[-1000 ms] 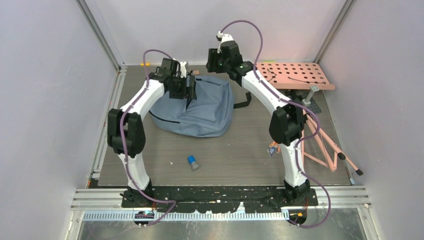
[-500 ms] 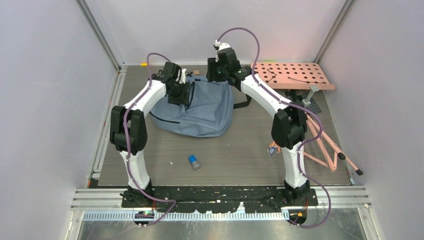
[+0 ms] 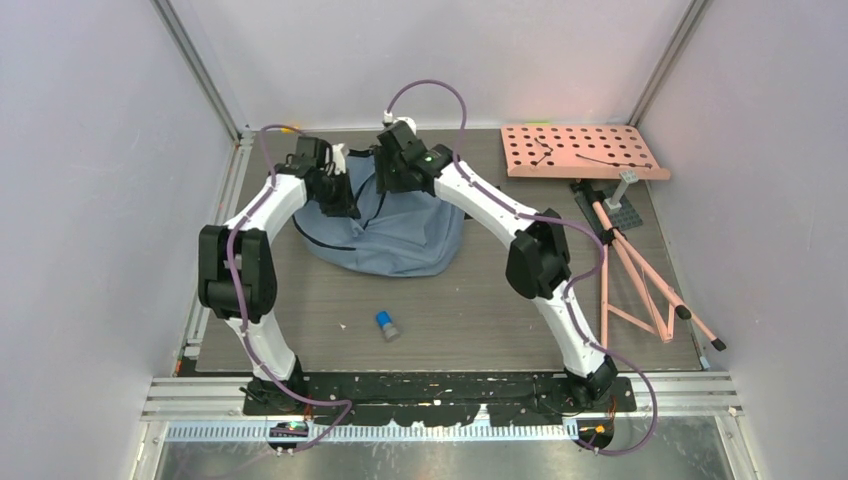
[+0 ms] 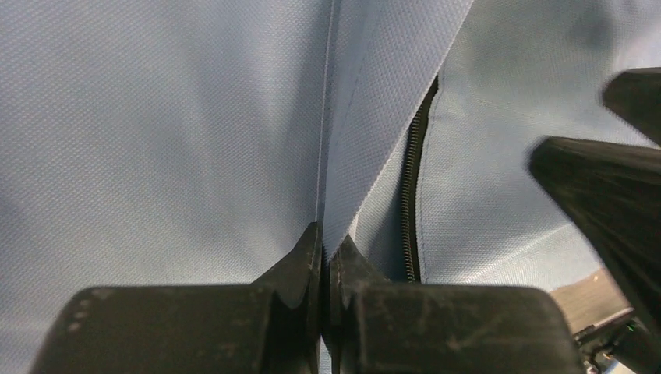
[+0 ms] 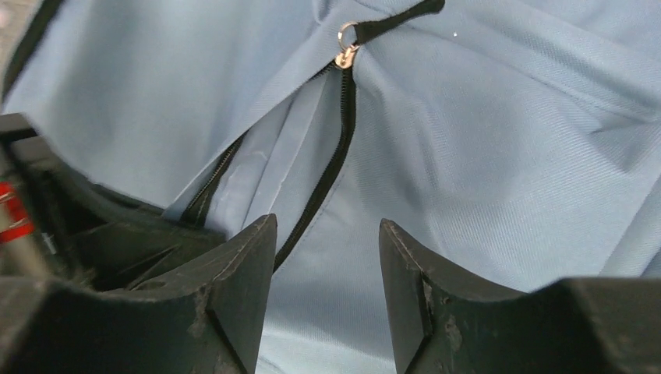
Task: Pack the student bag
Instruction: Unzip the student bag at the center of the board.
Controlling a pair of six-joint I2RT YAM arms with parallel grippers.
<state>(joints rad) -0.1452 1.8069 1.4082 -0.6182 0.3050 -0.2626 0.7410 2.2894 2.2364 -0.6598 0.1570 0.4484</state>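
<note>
The student bag (image 3: 410, 235), grey-blue fabric, lies at the back middle of the table, its top bunched up between the two grippers. My left gripper (image 3: 342, 198) is near the bag's middle. In the left wrist view the left gripper (image 4: 326, 240) is shut on a fold of the student bag (image 4: 156, 140) beside a dark zipper (image 4: 411, 187). My right gripper (image 3: 392, 178) hovers just right of it. In the right wrist view the right gripper (image 5: 327, 226) stands open above the student bag (image 5: 483, 156), with the open zipper (image 5: 331, 171) and its metal pull (image 5: 346, 48) ahead.
A pink pegboard (image 3: 585, 150) sits at the back right on a stand with pink legs (image 3: 640, 285) sprawled over the right side. A small blue cylinder (image 3: 386, 325) lies on the table in front of the bag. Grey walls close in on three sides.
The left gripper has shut on the bag's fabric. The right arm has swung left from the bag's far right corner to over its top.
</note>
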